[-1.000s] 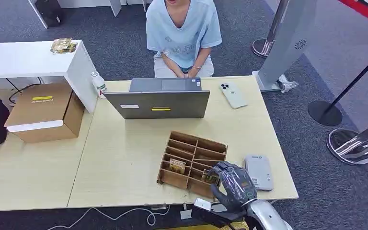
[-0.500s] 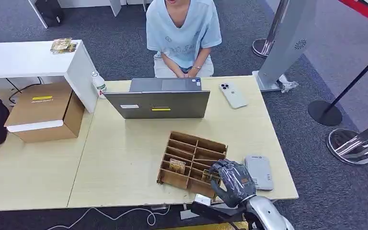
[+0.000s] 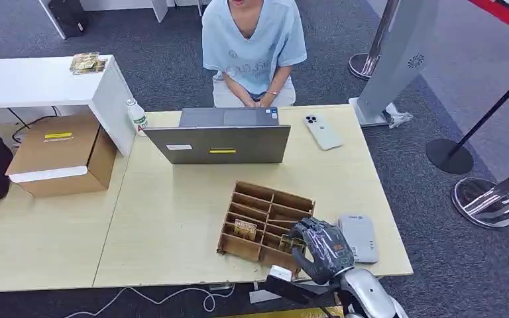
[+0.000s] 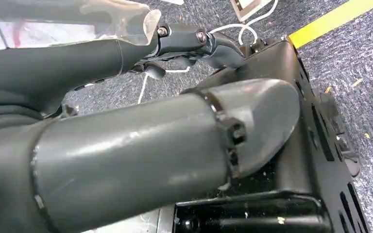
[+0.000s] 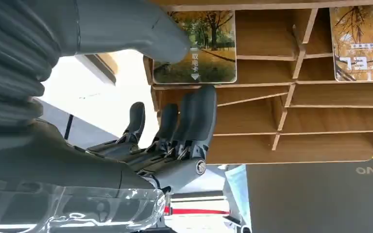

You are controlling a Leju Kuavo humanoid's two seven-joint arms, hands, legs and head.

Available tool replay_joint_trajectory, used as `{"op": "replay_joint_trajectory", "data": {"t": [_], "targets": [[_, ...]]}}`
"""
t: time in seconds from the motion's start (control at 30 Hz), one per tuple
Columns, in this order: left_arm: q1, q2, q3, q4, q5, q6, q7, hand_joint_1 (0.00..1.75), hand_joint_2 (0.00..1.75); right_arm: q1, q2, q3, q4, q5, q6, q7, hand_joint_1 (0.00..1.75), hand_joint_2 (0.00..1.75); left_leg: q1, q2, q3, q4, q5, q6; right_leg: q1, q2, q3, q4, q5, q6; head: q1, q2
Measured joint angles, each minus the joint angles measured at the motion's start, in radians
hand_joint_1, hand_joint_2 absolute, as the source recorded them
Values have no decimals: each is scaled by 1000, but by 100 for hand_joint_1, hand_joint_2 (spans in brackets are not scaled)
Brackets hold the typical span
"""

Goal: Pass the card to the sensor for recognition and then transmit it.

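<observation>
A thin printed card (image 5: pixel 195 48) standing upright in a near slot of the wooden rack (image 3: pixel 265 225) on the table (image 3: pixel 172 218), beside the flat grey sensor (image 3: pixel 359 237). Right hand (image 3: pixel 323 249) at that slot, thumb against the card's face, fingers (image 5: pixel 194 116) on the other side of the slot wall, not yet clamped. Likely light, stiff and slick; best pinched at the exposed top edge.

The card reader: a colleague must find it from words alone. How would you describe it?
On the light wooden table, look at the near right corner. Beside the brown divided card box, just right of the robot's right hand, lies the card reader: a flat pale grey slab.
</observation>
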Motion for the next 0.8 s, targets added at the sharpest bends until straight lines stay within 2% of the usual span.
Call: {"op": "replay_joint_trajectory", "data": {"t": [0.07, 0.3, 0.4, 0.57, 0.77, 0.8], "targets": [[0, 0, 0, 0, 0, 1, 0, 0, 0, 0, 0, -1, 1, -2, -2, 0, 99, 175, 0, 0, 0, 0, 0, 0, 0, 0, 0, 0, 0, 0, 0, 0], [1, 2, 0, 0, 0, 11, -6, 0, 0, 0, 0, -1, 1, -9, -9, 0, 91, 175, 0, 0, 0, 0, 0, 0, 0, 0, 0, 0, 0, 0, 0, 0], [1, 2, 0, 0, 0, 14, -6, 0, 0, 0, 0, -1, 2, -11, -10, 1, 99, 175, 0, 0, 0, 0, 0, 0, 0, 0, 0, 0, 0, 0, 0, 0], [1, 2, 0, 0, 0, 14, -6, 0, 0, 0, 0, -2, 13, -19, -12, 5, 91, 175, 0, 0, 0, 0, 0, 0, 0, 0, -1, 0, 0, 0, 0, 0], [1, 2, 0, 0, 0, 15, -6, 0, 0, 0, 0, -2, 21, -19, -13, 5, 91, 175, 0, 0, -1, 0, 0, 0, 0, 0, -1, 0, 0, 0, 0, 0], [1, 2, 0, 0, 0, 15, -6, 0, 0, 0, 0, -2, 22, -19, -13, 5, 96, 175, 0, 0, -1, 0, 0, 0, 0, 0, -1, 0, 0, 0, 0, 0]]}}
